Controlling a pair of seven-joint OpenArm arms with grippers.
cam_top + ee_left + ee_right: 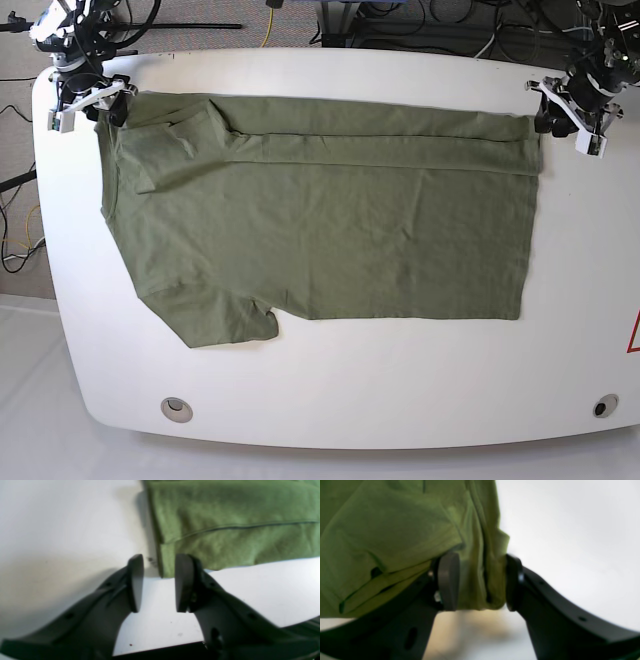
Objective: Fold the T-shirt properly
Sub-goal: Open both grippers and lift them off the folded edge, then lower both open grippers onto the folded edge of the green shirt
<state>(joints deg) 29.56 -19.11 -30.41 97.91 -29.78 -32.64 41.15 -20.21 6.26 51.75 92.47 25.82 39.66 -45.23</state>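
Right claw [480, 582]: jaws parted, a bunched fold of the T-shirt [395, 537] between the pads, not pinched flat; whether it is truly held, cannot tell. Left claw [158, 582]: jaws apart, nothing between, just off the shirt's hem corner. T-shirt lies spread on the white surface [330, 390], far edge folded over, one sleeve pointing toward the near edge.

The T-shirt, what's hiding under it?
Under the T-shirt only the white table shows around its edges. One long edge is folded over, covering cloth beneath; anything else underneath is hidden.
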